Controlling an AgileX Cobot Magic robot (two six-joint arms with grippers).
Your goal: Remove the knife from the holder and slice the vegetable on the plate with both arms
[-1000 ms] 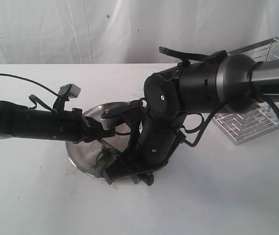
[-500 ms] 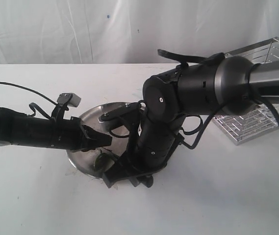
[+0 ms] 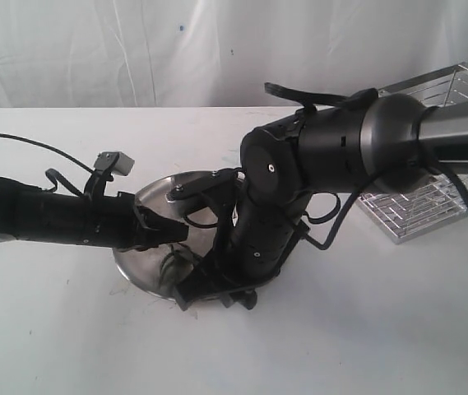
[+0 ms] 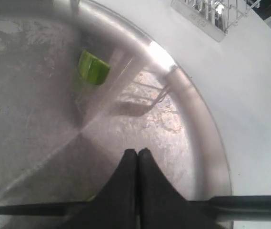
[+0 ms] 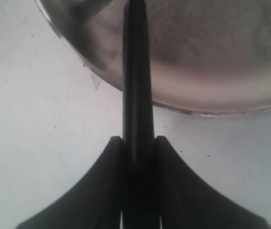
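Observation:
The steel plate [image 3: 132, 265] lies mid-table with green vegetable [image 3: 173, 263] in it. My left gripper [image 4: 137, 151] hovers low over the plate [image 4: 206, 124], fingers pressed shut with nothing seen between them. A cut green chunk [image 4: 93, 68] lies farther in on the plate. The dark knife [image 4: 30, 209] crosses just under the left fingers. My right gripper [image 5: 137, 139] is shut on the knife [image 5: 136, 71] by its handle, just outside the plate's rim [image 5: 211, 102], blade reaching in over it. In the exterior view the right arm [image 3: 275, 206] hides most of the knife.
The chrome wire holder [image 3: 431, 197] stands at the back right, behind the right arm; its base shows as holder [image 4: 211, 14] in the left wrist view. White tabletop [image 3: 365, 329] surrounds the plate. A white curtain hangs behind.
The left arm dropped lower and shifted slightly toward the near side of the plate. The right arm shifted only slightly, still gripping the knife.

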